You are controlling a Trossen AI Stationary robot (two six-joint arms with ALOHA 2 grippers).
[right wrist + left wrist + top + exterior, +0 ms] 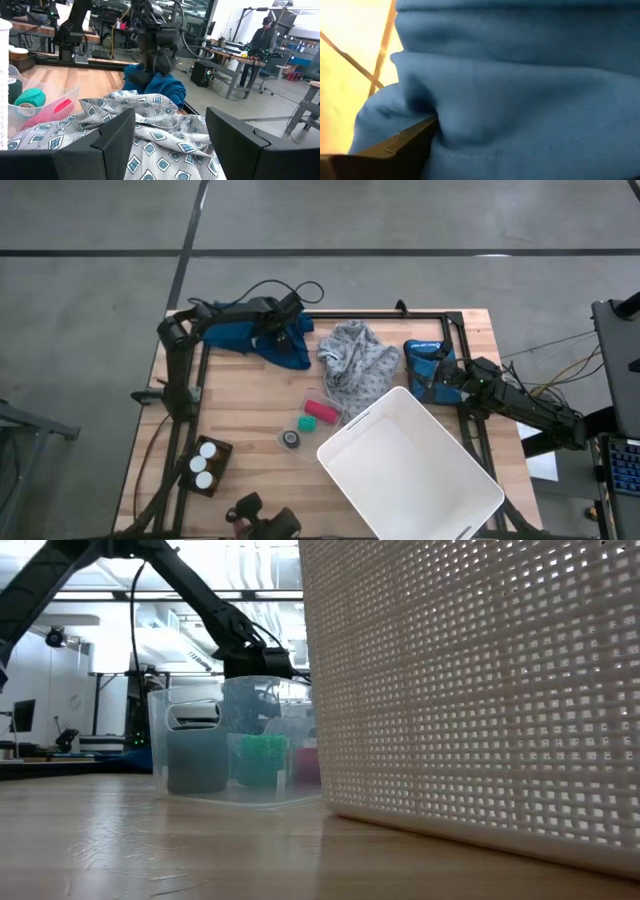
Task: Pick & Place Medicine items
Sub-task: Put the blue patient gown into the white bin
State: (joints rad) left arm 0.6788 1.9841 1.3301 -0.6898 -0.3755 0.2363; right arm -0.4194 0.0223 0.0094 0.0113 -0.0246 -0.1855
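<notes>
Three white-capped medicine bottles (pixel 203 464) stand in a dark box near the table's front left corner, far from both grippers. My left gripper (pixel 283 332) is at the far edge, pointing steeply down into a bunched blue cloth (pixel 270 345). The right wrist view shows this gripper (pixel 159 60) over that cloth. It is open, and only one of its fingers shows in its own wrist view. My right gripper (pixel 170 140) waits level at the right. It is open, with nothing between its fingers, and faces a grey patterned cloth (pixel 355 365). My left gripper comes at the blue cloth from above, slanting down. One finger (pixel 395 150) is sunk into a fold (pixel 445 127) of it and dents the cloth inward. The other finger is outside the picture. The cloth lies bunched on the table.
A big white perforated basket (pixel 410 465) fills the near right of the table. A clear tray (pixel 310 420) with green, pink and black rolls lies left of the basket and the grey cloth. A black frame (pixel 400 313) runs along the far edge. Bare wood (pixel 250 400) lies left of the tray.
</notes>
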